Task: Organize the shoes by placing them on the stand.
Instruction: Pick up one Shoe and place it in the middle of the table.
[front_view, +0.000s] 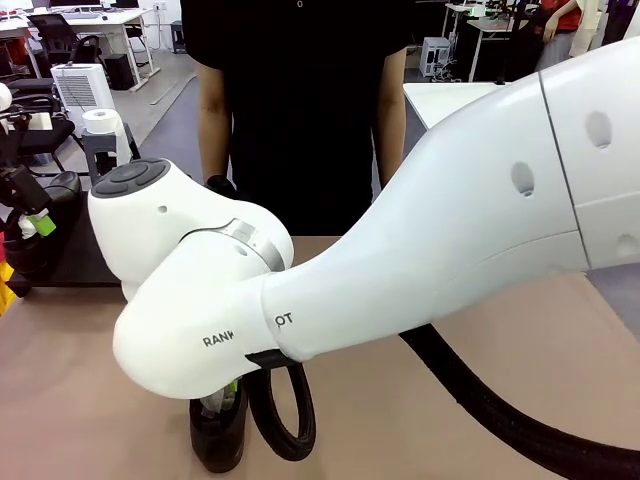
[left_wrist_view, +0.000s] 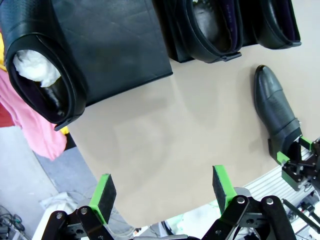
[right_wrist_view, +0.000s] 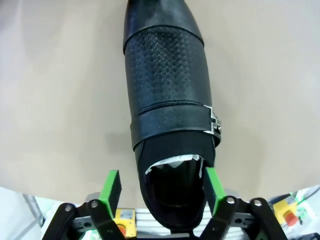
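Observation:
One black shoe (right_wrist_view: 167, 90) with a buckle strap lies flat on the tan table, toe pointing away. My right gripper (right_wrist_view: 160, 187) is open around its heel, with the left pad (right_wrist_view: 111, 192) clear of the leather. The same shoe (front_view: 216, 445) sits under the right gripper (front_view: 228, 392) at the table's near edge. The black stand (left_wrist_view: 115, 45) carries a shoe stuffed with white paper (left_wrist_view: 45, 75) and two more shoes (left_wrist_view: 215, 30) (left_wrist_view: 275, 20). My left gripper (left_wrist_view: 162, 192) hangs open above bare table with nothing between its fingers. It is also at the far left (front_view: 30, 215) by the stand (front_view: 85, 255).
My right arm (front_view: 450, 230) spans most of the front view, with a thick black cable (front_view: 500, 410) looping below it. A person in a black shirt (front_view: 300, 100) stands at the far side. Pink cloth (left_wrist_view: 35, 130) lies beyond the table edge by the stand.

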